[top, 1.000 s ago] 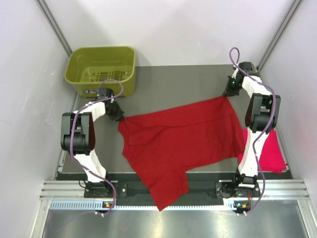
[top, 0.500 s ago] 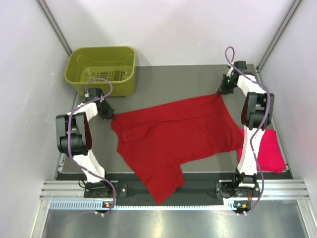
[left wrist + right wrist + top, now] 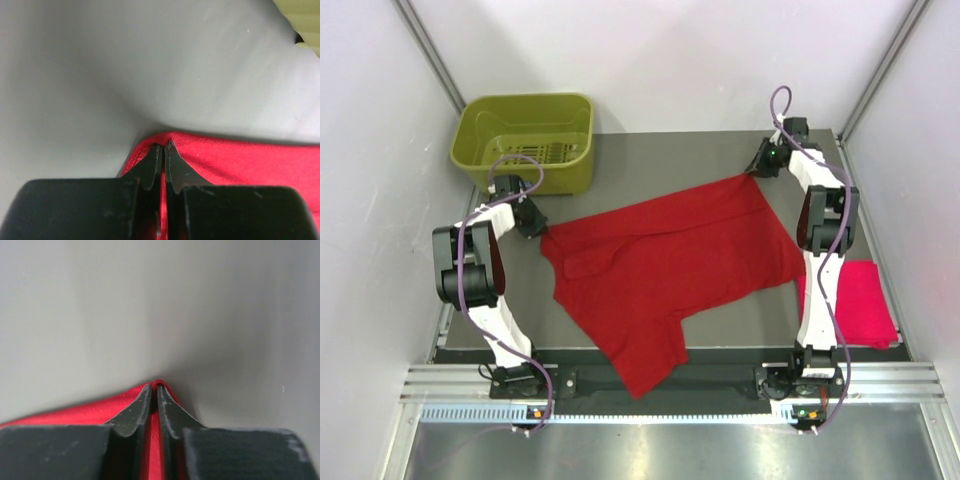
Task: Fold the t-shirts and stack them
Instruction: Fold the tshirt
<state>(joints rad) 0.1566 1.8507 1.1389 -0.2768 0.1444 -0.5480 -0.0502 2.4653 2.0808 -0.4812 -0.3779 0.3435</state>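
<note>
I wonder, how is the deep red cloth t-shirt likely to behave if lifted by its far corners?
Probably floppy: the deep red cloth t-shirt lies wrinkled, one part hanging past the near edge of the grey table, so it would likely sag between grips. Probably light too: the left hand and right hand each pinch only a thin corner.

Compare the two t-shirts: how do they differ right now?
The deep red t-shirt lies folded in half lengthwise; the pinkish red t-shirt is a compact rectangle at the right edge. The left gripper and right gripper pinch the deep red one's corners; the pinkish one is untouched. Both are plain.
</note>
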